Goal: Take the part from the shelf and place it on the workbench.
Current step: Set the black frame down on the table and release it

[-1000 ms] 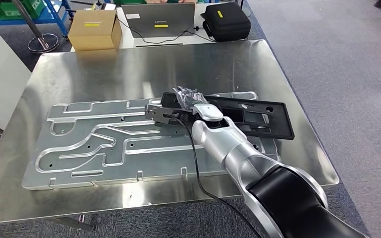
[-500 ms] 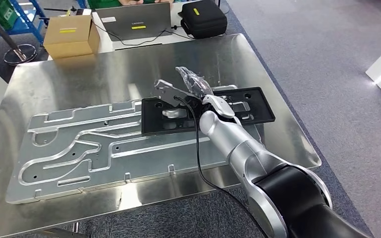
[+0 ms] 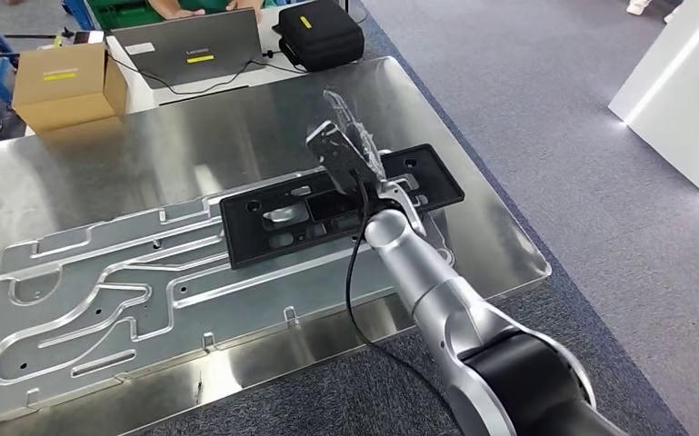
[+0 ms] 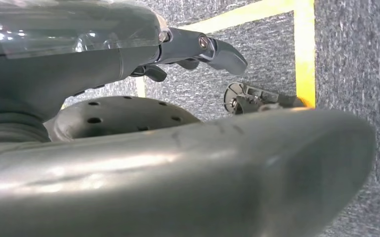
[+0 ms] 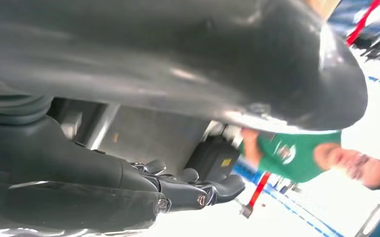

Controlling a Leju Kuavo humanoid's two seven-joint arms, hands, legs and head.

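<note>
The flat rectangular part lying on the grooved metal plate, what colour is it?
Black. The flat rectangular part with cut-outs shows best in the head view.

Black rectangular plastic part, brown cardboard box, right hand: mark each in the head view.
Black rectangular plastic part (image 3: 264, 227): head view, flat frame near its left end.
Brown cardboard box (image 3: 59, 84): head view, top face.
Right hand (image 3: 350, 150): head view, back of hand.

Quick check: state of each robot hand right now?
Left robot hand: holds nothing, fingers apart, hanging over the carpet floor.
Right robot hand: raised above the black part lying on the workbench, holding nothing, fingers apart.
</note>
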